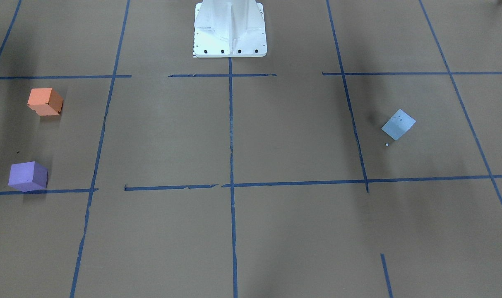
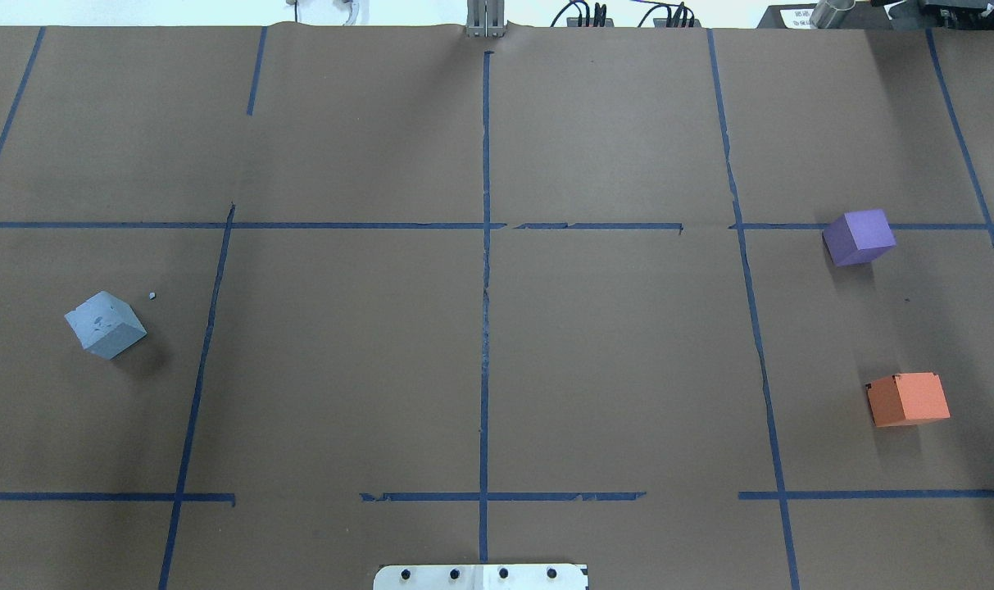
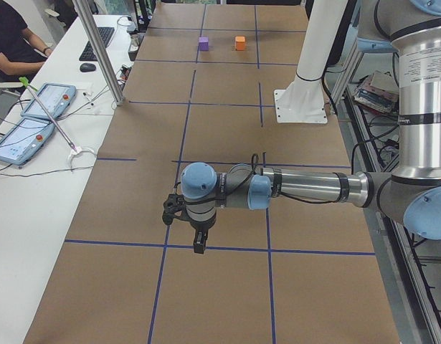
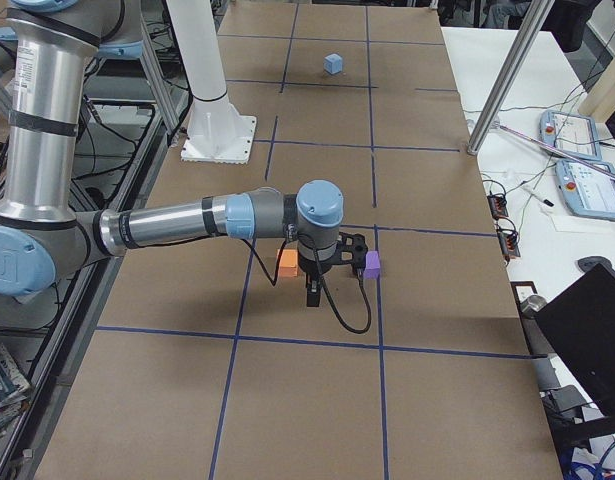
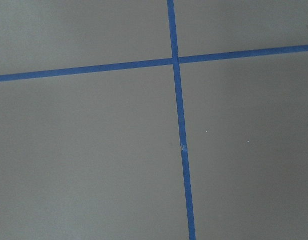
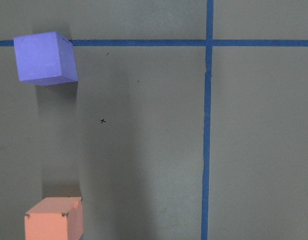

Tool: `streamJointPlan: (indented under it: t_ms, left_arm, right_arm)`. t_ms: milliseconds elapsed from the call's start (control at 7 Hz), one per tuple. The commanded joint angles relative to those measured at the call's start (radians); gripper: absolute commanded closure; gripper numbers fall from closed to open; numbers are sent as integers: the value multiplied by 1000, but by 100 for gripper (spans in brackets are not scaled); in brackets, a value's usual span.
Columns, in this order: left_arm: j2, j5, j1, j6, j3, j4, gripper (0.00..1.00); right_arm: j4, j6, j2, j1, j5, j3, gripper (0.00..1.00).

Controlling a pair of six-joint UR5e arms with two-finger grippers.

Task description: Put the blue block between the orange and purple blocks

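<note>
The pale blue block point(image 2: 105, 324) sits alone on the brown paper on my left side, also in the front view point(image 1: 398, 124) and far off in the right side view point(image 4: 333, 64). The orange block point(image 2: 907, 399) and the purple block point(image 2: 859, 238) sit apart on my right side, with bare paper between them; both show in the right wrist view, orange point(image 6: 53, 219) and purple point(image 6: 45, 57). My left gripper point(image 3: 198, 242) hangs above the table, seen only from the side. My right gripper point(image 4: 312, 293) hangs above the orange and purple blocks. I cannot tell whether either is open or shut.
The white robot base point(image 1: 230, 29) stands at the table's middle rear edge. Blue tape lines point(image 5: 180, 125) grid the brown paper. A side table with tablets point(image 3: 41, 107) and a seated person point(image 3: 8, 36) lies beyond the far edge. A tiny white crumb point(image 2: 152, 296) lies near the blue block.
</note>
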Motion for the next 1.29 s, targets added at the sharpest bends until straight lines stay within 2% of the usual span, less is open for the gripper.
streamJointPlan:
  t_ms: [0,1143]
  left_arm:
    - [-7,-3,1,-2,-12,3,0]
    - [27,2,-1,-2,-20,0,0]
  right_arm:
    - [0,1,-1,-1,2,20,0]
    - [4,-12,-6,-1,-1,32,0]
